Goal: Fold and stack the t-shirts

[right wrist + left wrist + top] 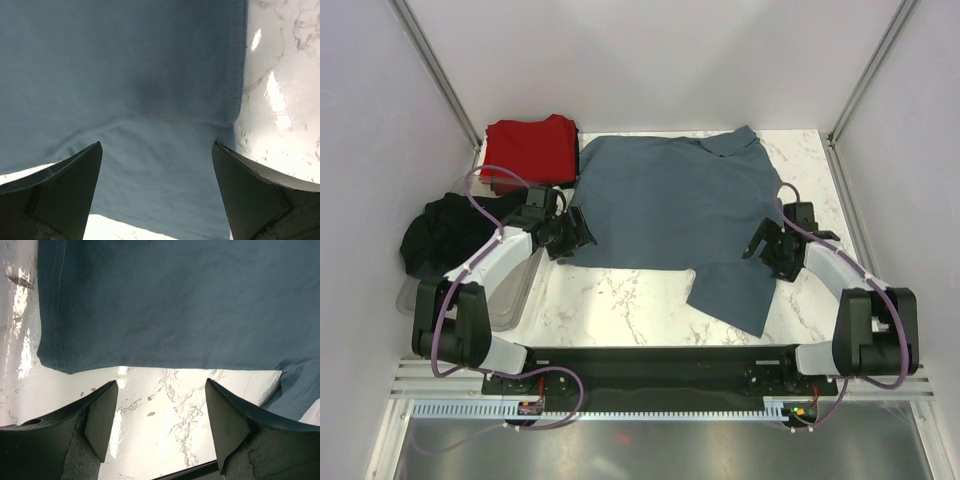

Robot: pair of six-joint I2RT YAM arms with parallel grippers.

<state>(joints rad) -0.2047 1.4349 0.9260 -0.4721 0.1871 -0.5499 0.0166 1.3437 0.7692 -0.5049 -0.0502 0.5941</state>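
Both grippers gape wide and empty: left gripper (160,390) just off the hem corner of the slate blue-grey t-shirt (670,205), right gripper (157,150) above its sleeve seam. It lies spread on the marble table (620,310). Closing short, the left would likely pinch bare marble, skewing the fold

Tray (517,298) mostly beneath L arm (500,255) + black tee (440,235); blue tee (165,300) edges off-frame in both wrist views
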